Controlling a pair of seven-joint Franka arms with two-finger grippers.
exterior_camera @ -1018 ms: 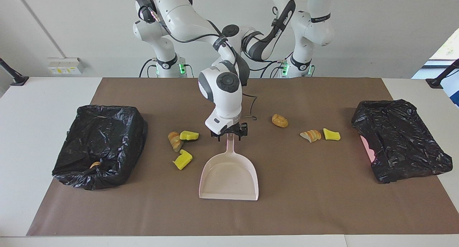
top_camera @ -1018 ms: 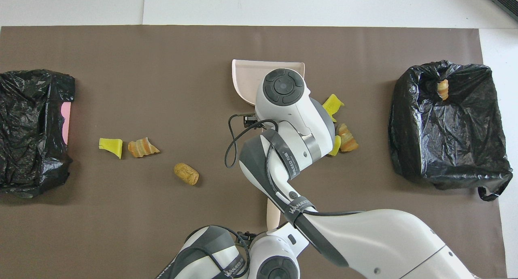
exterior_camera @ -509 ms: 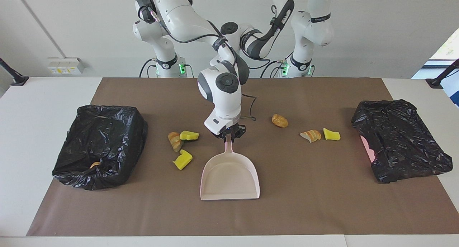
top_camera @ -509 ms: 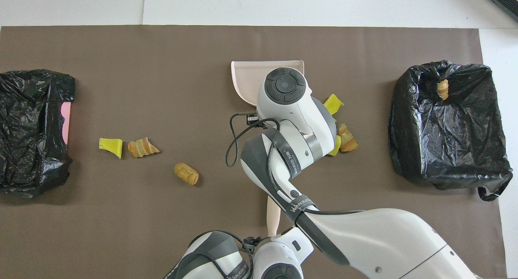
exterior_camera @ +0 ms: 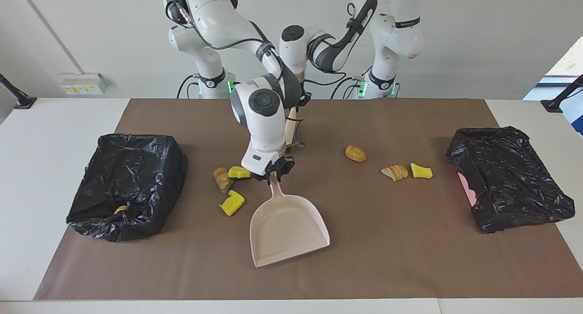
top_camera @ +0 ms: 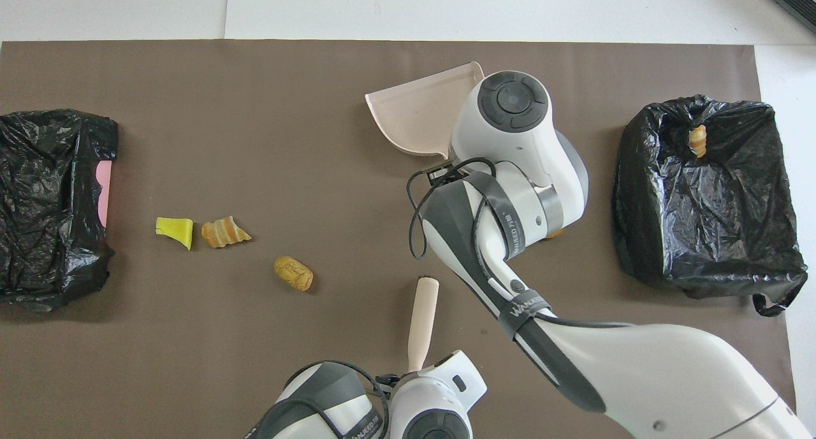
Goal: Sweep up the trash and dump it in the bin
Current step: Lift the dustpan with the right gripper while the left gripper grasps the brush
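Gripping the dustpan (exterior_camera: 288, 229) handle, your right end effector (exterior_camera: 272, 172) sits beside the trash (exterior_camera: 231, 203); left end effector (exterior_camera: 297, 105) holds the brush (top_camera: 422, 323).

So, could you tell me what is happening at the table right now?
The right gripper holds the pale pink plastic dustpan by its handle beside three scraps: two yellow sponge wedges and a tan toy bread slice. The left gripper holds the beige-handled brush. Three more pieces lie unswept.
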